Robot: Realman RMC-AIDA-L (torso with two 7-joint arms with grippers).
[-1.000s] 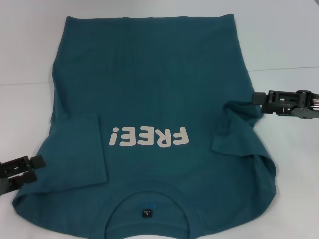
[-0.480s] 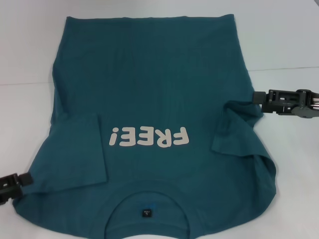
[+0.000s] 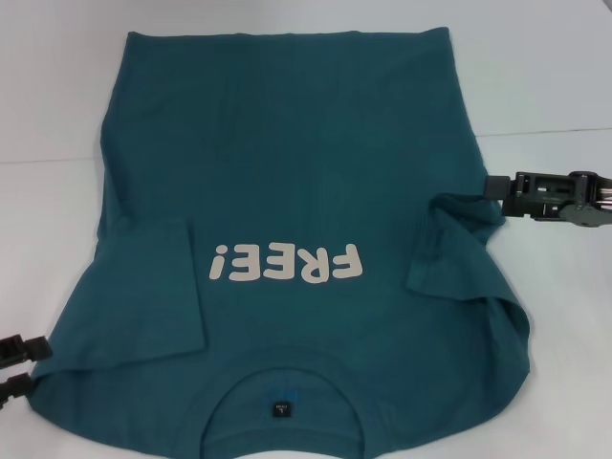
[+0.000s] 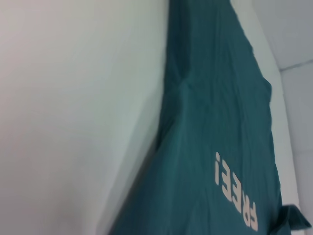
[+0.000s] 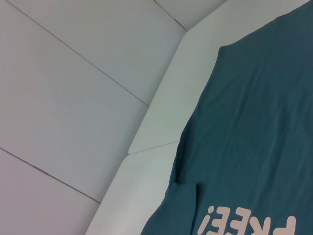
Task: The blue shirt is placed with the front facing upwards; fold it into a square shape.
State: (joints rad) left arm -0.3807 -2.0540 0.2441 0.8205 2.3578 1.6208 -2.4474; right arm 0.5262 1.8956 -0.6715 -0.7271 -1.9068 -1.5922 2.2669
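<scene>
The blue shirt (image 3: 287, 163) lies front up on the white table, with its white "FREE!" lettering (image 3: 287, 263) upside down to me and its collar and dark label (image 3: 280, 408) at the near edge. Both sleeves are folded in over the chest, one on the left (image 3: 158, 287) and one on the right (image 3: 459, 253). My left gripper (image 3: 17, 365) is open at the near left shoulder edge, with nothing between its fingers. My right gripper (image 3: 492, 188) hangs above the rumpled cloth of the right sleeve. The left wrist view shows the shirt (image 4: 215, 122), and so does the right wrist view (image 5: 254, 122).
White table (image 3: 535, 86) surrounds the shirt on both sides, with a seam line running across it. The right wrist view shows the table's far edge (image 5: 161, 132) and grey floor tiles (image 5: 73, 98) beyond it.
My left gripper has drawn back toward me and to the left along the shirt's edge, and its fingers still stand apart. The right gripper and the shirt have not moved.
</scene>
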